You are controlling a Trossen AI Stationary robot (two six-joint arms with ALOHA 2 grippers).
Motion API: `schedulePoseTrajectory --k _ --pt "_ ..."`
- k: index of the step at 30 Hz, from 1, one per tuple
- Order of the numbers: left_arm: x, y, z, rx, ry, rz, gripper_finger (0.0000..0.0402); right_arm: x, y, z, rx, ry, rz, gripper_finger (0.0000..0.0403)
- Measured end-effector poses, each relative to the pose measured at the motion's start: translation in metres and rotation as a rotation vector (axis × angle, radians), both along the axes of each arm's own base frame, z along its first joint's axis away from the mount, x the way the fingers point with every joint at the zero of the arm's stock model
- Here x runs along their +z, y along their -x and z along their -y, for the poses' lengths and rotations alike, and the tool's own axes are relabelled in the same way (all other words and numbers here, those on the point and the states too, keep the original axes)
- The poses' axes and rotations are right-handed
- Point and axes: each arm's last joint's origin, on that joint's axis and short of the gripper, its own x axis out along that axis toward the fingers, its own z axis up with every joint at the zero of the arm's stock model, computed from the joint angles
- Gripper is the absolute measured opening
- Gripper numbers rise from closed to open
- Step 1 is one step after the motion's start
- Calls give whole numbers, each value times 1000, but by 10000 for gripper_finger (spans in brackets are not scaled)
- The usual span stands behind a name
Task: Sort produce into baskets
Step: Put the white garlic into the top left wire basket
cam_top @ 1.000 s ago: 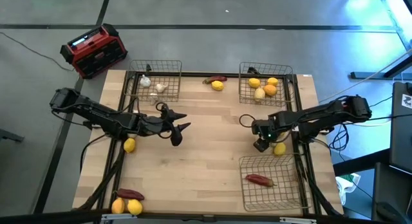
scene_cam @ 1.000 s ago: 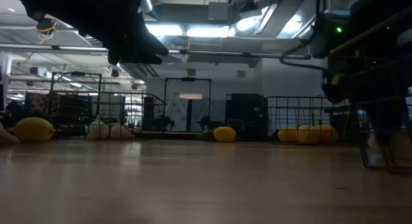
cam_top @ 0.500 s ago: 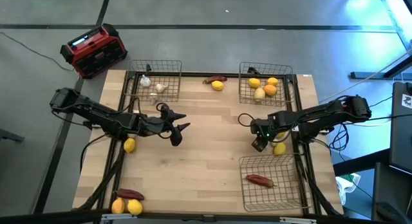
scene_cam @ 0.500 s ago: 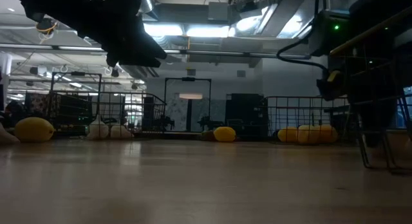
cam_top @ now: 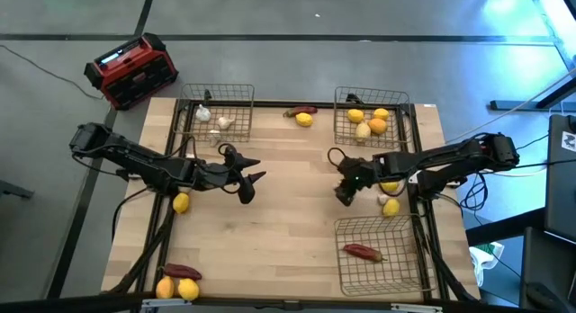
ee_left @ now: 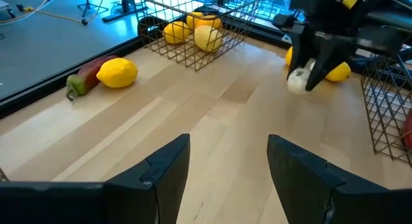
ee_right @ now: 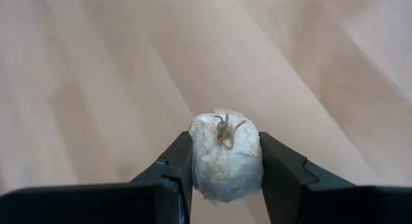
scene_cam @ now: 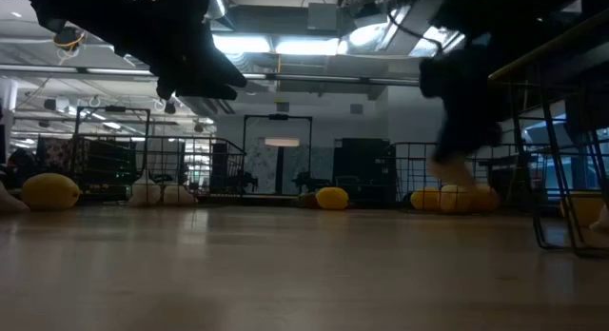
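Squarely pinched, garlic bulb (ee_right: 225, 154) root-end forward.

A whitish garlic bulb (ee_right: 225, 154) sat between black fingers (ee_right: 172, 169) over the pale wooden surface (cam_top: 288, 214), near a yellow lemon (ee_left: 117, 73).

In the low view we see the right gripper (scene_cam: 463, 131) only as a dark smear at about two o'clock, and a pale blur beneath it that we cannot identify. The left arm (scene_cam: 143, 36) is cut off by the top edge at eleven o'clock. From above, the right gripper (cam_top: 343, 192) covers whatever it holds. The corner fruit (cam_top: 175, 287) at seven o'clock overlap, two of them.
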Motion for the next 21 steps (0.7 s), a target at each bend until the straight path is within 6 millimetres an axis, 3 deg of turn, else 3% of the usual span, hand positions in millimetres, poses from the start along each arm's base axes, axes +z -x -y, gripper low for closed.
schedulePoseTrajectory --k 6,15,21 --pt "0 0 0 2 5 3 203 4 -27 0 23 60 229 124" --pt "-2 -4 2 12 72 48 203 -8 -68 -2 86 129 501 124" --pt "-12 -15 8 -98 189 68 203 5 -81 -1 79 219 735 124"
